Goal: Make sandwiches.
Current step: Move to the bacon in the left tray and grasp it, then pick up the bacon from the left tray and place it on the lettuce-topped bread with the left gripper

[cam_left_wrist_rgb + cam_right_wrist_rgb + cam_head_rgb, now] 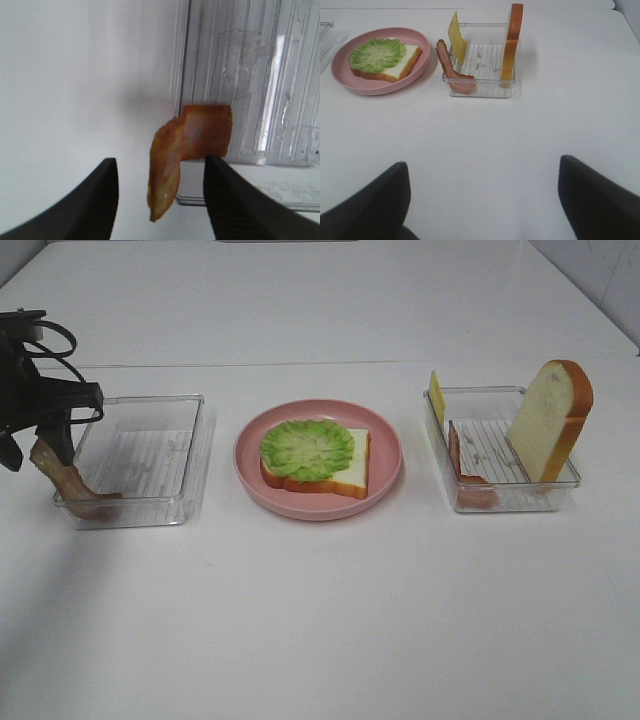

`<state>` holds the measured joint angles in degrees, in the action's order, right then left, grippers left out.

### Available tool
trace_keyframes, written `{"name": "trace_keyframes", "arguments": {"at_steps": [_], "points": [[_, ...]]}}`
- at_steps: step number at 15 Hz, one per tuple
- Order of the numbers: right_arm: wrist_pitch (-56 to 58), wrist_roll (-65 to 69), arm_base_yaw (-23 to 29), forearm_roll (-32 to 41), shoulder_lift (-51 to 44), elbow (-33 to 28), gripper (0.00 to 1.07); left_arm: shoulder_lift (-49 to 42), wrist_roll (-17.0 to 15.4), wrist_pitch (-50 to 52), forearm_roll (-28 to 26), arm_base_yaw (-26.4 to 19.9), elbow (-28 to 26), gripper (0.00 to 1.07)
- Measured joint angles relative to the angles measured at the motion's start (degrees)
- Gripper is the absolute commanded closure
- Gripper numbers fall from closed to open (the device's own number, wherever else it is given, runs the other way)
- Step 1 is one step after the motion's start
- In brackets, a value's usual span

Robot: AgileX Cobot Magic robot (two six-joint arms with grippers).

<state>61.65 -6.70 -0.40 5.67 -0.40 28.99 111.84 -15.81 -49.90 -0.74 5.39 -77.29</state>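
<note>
The sandwich was barely begun: one bread slice (345, 475) lay on the pink plate (388, 475) with a lettuce leaf (307, 448) on top. Bacon, cheese and a top slice were left to add. A cheese square (436, 398), a second bacon strip (470, 480) and an upright bread slice (548, 420) stood in the right tray (500, 502). One bacon strip (205, 132) draped over the left tray (190, 400) at its front-left corner. The left gripper (160, 165) hovered there, jaws apart either side, not gripping. The right gripper (484, 167) hung spread and empty, well back from its tray.

No text, label, brand or number can be read in any view. Faint moulded marks on the floor of the clear tray (240, 60) are too blurred to read
</note>
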Motion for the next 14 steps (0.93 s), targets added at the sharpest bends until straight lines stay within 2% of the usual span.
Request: {"name": "trace_keyframes", "arguments": {"at_steps": [2, 3, 6, 9, 14], "points": [[0.00, 0.00, 0.00, 0.00, 0.00, 0.00, 0.31, 0.00, 0.00, 0.74, 0.00, 0.00, 0.00, 0.71], [0.00, 0.00, 0.00, 0.00, 0.00, 0.00, 0.31, 0.00, 0.00, 0.80, 0.00, 0.00, 0.00, 0.79], [0.00, 0.00, 0.00, 0.00, 0.00, 0.00, 0.31, 0.00, 0.06, 0.86, -0.92, 0.00, 0.00, 0.95], [0.00, 0.00, 0.00, 0.00, 0.00, 0.00, 0.31, 0.00, 0.06, 0.92, -2.58, 0.00, 0.00, 1.07], [0.00, 0.00, 0.00, 0.00, 0.00, 0.00, 0.31, 0.00, 0.06, 0.92, -2.75, 0.00, 0.00, 1.07]]}}
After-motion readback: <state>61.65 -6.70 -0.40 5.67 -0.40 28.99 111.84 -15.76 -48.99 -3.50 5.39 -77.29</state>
